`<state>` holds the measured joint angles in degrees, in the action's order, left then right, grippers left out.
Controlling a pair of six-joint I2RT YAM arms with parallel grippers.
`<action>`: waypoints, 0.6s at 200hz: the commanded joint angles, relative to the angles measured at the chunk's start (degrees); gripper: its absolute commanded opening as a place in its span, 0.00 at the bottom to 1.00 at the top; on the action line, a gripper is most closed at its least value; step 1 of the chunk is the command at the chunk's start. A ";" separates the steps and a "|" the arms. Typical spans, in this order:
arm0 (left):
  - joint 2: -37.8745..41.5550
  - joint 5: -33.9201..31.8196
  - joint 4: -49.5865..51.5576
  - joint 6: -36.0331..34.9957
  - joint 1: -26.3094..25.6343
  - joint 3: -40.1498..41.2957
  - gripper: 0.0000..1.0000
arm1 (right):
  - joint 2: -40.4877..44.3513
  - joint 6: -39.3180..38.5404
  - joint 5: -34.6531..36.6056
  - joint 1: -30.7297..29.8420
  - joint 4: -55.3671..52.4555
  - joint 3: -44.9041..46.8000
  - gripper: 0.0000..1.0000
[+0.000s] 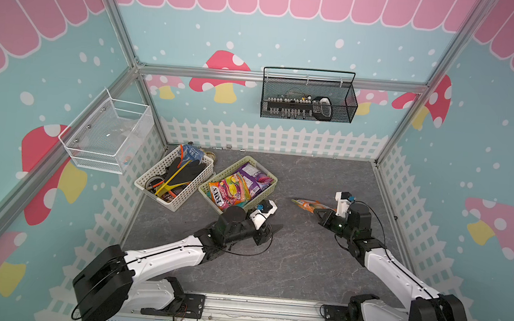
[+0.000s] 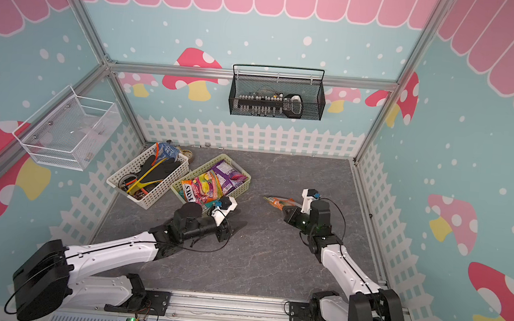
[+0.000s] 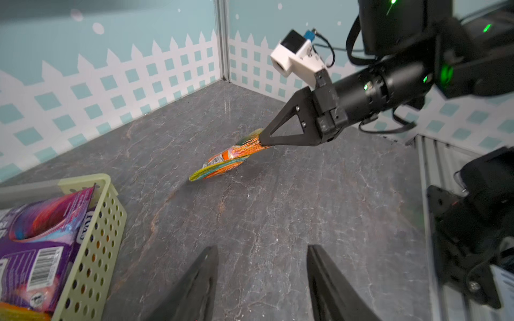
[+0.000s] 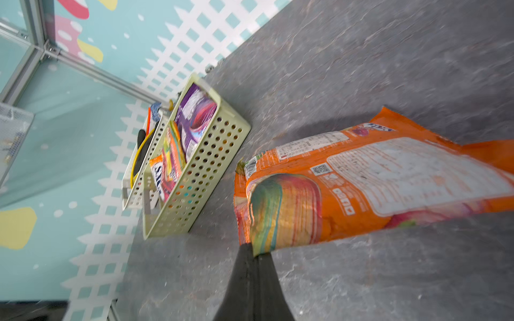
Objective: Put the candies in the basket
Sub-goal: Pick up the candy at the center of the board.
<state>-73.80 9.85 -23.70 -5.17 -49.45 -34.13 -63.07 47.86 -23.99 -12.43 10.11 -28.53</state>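
An orange candy bag (image 4: 361,180) is being held clear of the grey tabletop (image 1: 287,265) by the right gripper (image 3: 261,140), jaws clamped on its edge, well apart from the yellow-green basket (image 1: 268,176) where other candy bags (image 1: 241,185) are lying. The left gripper (image 3: 261,278) is being held beside the basket, jaws apart, empty.

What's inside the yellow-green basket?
Candy bags fill the yellow-green basket: a purple bag at the far end and an orange FOX'S bag nearer, with a rainbow-striped one between them. They overlap, so any bags underneath and the basket's floor are hidden.
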 commanded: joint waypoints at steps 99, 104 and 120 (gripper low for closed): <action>-15.42 -12.31 -13.41 -27.82 -5.66 -1.63 0.72 | 7.19 2.83 1.03 -14.74 -7.95 -0.91 0.00; -15.69 -12.05 -13.00 -28.02 -5.66 -2.03 0.70 | 7.21 2.85 1.05 -14.96 -7.92 -0.99 0.00; -16.28 -10.46 -12.08 -28.57 -5.65 -2.83 0.62 | 7.40 3.10 1.46 -15.50 -8.02 -1.35 0.00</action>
<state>-88.86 -1.34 -36.27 -30.55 -54.94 -34.76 -56.53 50.24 -23.33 -26.98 1.28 -28.12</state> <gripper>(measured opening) 0.665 0.049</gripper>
